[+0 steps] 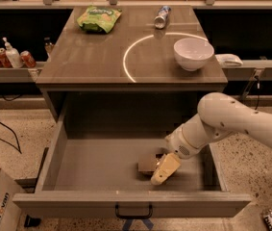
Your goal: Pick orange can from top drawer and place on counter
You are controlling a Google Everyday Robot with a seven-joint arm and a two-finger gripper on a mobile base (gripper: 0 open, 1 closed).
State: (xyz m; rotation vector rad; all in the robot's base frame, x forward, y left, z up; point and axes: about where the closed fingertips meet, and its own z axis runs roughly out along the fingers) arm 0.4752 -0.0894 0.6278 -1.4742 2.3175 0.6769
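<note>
You're at step 1, the grasp: the gripper [163, 169] is in the top drawer [97, 163] at the orange can [147, 163], and I cannot tell whether it is clamped, so secure the can, then lift to the counter [92, 57].

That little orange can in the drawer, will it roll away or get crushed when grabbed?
The orange can seems to lie on its side in the top drawer, so a nudge would probably roll it. It looks small, so likely light; a hard squeeze might dent it. The tool is in the drawer, at the can.
</note>
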